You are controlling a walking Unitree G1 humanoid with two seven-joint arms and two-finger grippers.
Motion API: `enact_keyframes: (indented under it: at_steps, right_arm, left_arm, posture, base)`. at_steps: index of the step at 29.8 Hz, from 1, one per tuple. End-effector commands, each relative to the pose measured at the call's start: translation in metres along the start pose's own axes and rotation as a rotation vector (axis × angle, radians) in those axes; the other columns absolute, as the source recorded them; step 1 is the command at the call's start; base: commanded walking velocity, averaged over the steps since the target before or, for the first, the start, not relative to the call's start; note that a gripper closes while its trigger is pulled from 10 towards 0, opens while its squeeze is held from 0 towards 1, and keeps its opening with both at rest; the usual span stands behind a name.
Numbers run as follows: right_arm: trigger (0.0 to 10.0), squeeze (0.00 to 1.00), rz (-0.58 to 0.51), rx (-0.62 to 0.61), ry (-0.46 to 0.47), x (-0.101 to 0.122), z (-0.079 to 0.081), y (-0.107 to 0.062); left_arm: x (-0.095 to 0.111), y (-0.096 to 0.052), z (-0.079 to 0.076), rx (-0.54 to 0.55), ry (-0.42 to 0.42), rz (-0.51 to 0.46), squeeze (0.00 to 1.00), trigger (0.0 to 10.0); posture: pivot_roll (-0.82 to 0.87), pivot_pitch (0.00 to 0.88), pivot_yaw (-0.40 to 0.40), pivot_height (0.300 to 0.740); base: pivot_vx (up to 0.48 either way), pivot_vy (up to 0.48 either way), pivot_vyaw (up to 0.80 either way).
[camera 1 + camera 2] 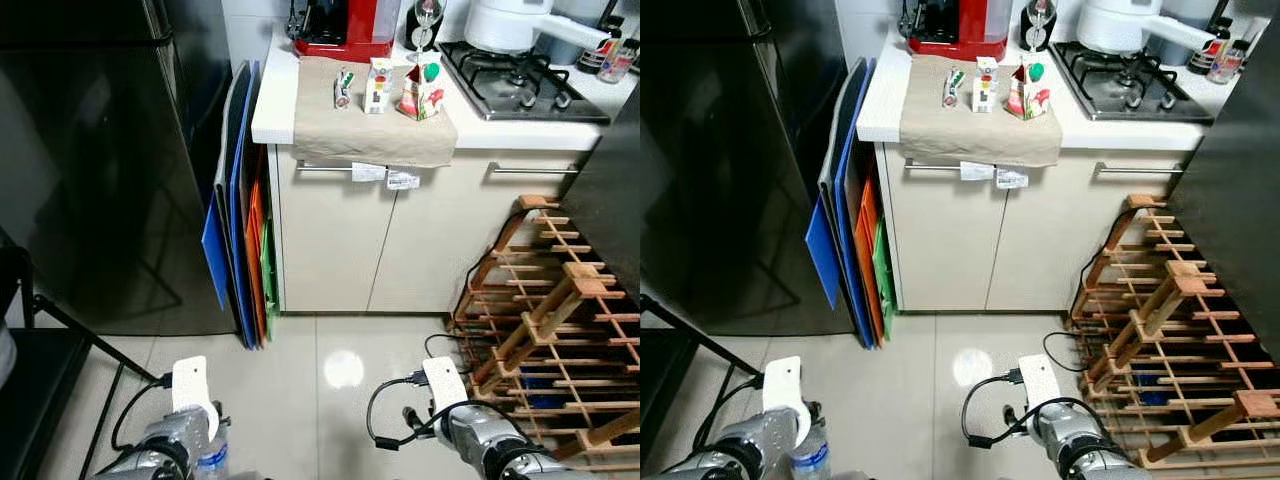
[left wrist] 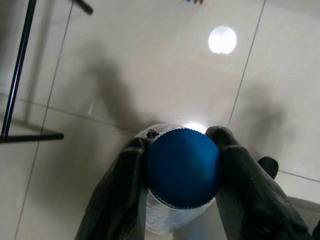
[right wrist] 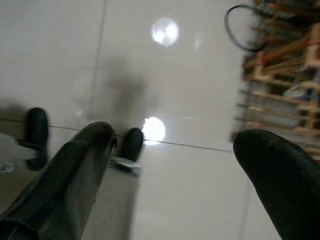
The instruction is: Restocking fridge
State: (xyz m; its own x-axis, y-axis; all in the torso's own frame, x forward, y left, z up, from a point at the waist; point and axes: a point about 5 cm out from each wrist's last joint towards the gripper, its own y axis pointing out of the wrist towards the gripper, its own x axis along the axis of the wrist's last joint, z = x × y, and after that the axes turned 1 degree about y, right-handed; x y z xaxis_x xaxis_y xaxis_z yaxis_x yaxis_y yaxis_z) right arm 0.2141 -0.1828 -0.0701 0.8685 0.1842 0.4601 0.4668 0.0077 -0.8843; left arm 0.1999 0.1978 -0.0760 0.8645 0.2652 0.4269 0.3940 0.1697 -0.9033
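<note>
While the robot faces the kitchen corner, both arms hang low over the tiled floor (image 1: 330,400).

Left gripper (image 2: 182,172): pinching a water bottle (image 2: 183,170) by its blue cap, one black finger on each side of it.
Water bottle: held upright above the pale tiles, at the bottom edge of the eye views beside the left arm; clear body showing under the cap.
Right gripper (image 3: 172,160): spread wide, nothing between its fingers, hanging over the floor.
Black cable (image 1: 392,415): loops at the right wrist.
Wooden rack (image 1: 545,320): stands on the floor on the robot's right, near the right arm.
Fridge (image 1: 90,150): dark, door closed, ahead on the left.
Coloured boards (image 1: 245,250): blue, orange and green, leaning upright between the fridge and the cabinet (image 1: 400,240).
Tabletop (image 1: 275,90): white, carries a beige cloth (image 1: 370,130) that hangs over its front edge.
Small cartons (image 1: 378,85): two stand on the cloth.
Red machine (image 1: 345,25): behind the cloth, at the back.
Gas hob (image 1: 520,80): right of the cloth, with a white appliance (image 1: 505,22) on it.
</note>
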Motion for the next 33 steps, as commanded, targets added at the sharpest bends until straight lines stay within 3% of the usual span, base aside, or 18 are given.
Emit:
enact_keyframes:
  at_steps: [1, 12, 22, 33]
  right_arm:
    - [10.0, 0.29, -0.011, -0.003, -0.008, 0.003, -0.001, 0.0]
    - [10.0, 0.29, -0.006, 0.021, 0.029, -0.005, 0.016, 0.002]
    - [10.0, 0.3, 0.016, -0.004, 0.051, -0.018, -0.001, 0.0]
    - [10.0, 0.3, 0.015, -0.009, 0.061, -0.016, -0.006, -0.001]
  left_arm:
    - [-0.022, 0.0, -0.015, -0.053, -0.055, 0.094, 0.0, 10.0]
    - [-0.029, -0.001, -0.021, -0.076, -0.002, 0.104, 0.0, 10.0]
    - [-0.032, -0.001, -0.023, -0.091, -0.026, 0.109, 0.0, 10.0]
    - [-0.03, -0.001, -0.024, -0.094, -0.002, 0.099, 0.0, 10.0]
  posture:
    - [-0.04, 0.0, -0.071, 0.74]
    - [-0.03, 0.0, -0.064, 0.74]
    - [-0.03, 0.0, -0.075, 0.74]
    - [-0.02, 0.0, -0.077, 0.74]
  base:
    - [0.0, 0.0, 0.0]
    - [0.0, 0.0, 0.0]
    - [0.0, 0.0, 0.0]
    - [0.0, 0.0, 0.0]
